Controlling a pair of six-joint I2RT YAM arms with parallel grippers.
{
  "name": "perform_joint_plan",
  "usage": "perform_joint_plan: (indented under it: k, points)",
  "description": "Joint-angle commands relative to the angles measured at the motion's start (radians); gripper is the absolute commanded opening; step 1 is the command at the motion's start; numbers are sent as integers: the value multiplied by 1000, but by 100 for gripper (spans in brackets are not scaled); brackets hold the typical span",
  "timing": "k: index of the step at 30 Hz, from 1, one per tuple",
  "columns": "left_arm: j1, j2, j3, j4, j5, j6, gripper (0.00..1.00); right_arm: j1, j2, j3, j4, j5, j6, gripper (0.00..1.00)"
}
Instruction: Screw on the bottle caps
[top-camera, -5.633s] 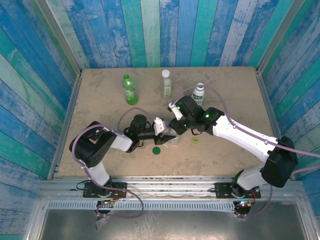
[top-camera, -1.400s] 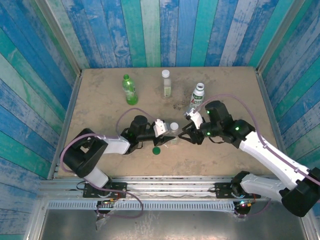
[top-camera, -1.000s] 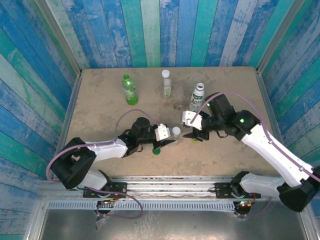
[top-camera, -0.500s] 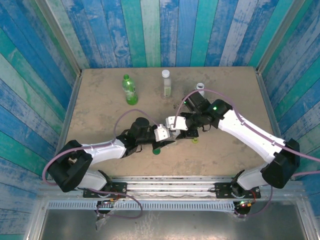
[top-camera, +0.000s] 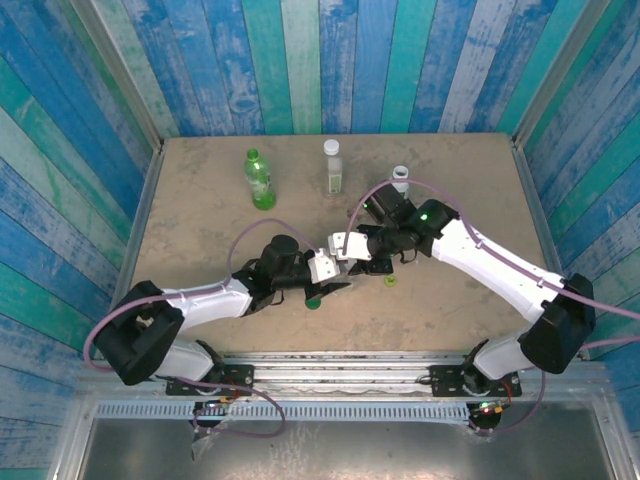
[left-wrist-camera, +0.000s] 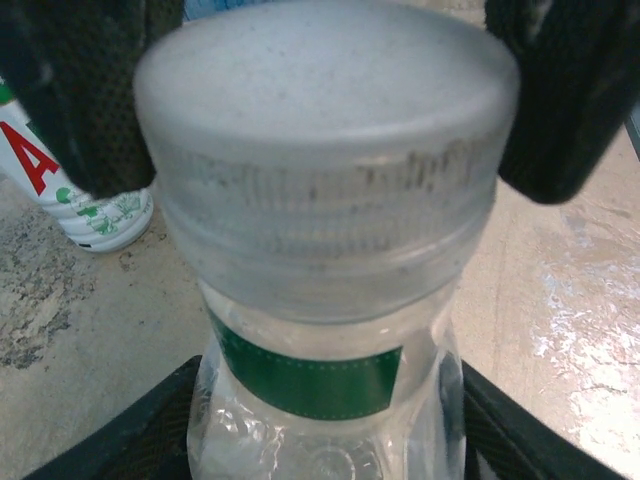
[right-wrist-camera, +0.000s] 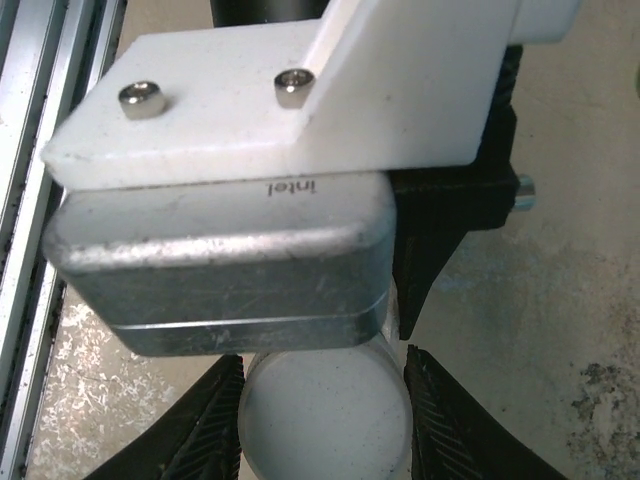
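white cap (right-wrist-camera: 325, 415) on clear bottle (left-wrist-camera: 320, 385), btwn right gripper (right-wrist-camera: 325, 425) jaws

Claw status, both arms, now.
Left claw: around the body of the small clear plastic bottle; whether it grips cannot be told.
Right claw: closed on the round white plastic cap of that bottle.

The clear bottle (left-wrist-camera: 320, 400) wears a green band and a white cap (left-wrist-camera: 325, 150). Beside it is a white bottle (left-wrist-camera: 85, 200) lettered red with green marks. Beyond it, a translucent green bottle (top-camera: 259, 180) stands on the mottled tan counter (top-camera: 200, 230).
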Motion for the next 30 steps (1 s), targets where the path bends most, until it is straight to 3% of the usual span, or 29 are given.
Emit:
perform_joint_plan:
  k: [1,3,6,13,20,25,30]
  points:
    - [-3,-77,-10,105,13,-52,70,-11,-50,-42,17,-27,40,24]
    - [-1,-84,-24,135,15,-69,78,-27,-86,-73,44,-64,63,23]
    - [-1,-87,-32,156,19,-78,81,-48,-144,-120,93,-114,87,22]
    - [0,-73,-30,160,39,-78,84,-115,-235,-198,175,-281,108,22]
    - [0,-46,-10,131,67,-68,83,-129,-265,-215,211,-298,123,21]
    - [0,-36,-3,119,72,-62,65,-130,-269,-218,221,-286,135,21]
    - [-1,-46,-6,121,35,-53,55,-130,-265,-227,246,-215,226,22]
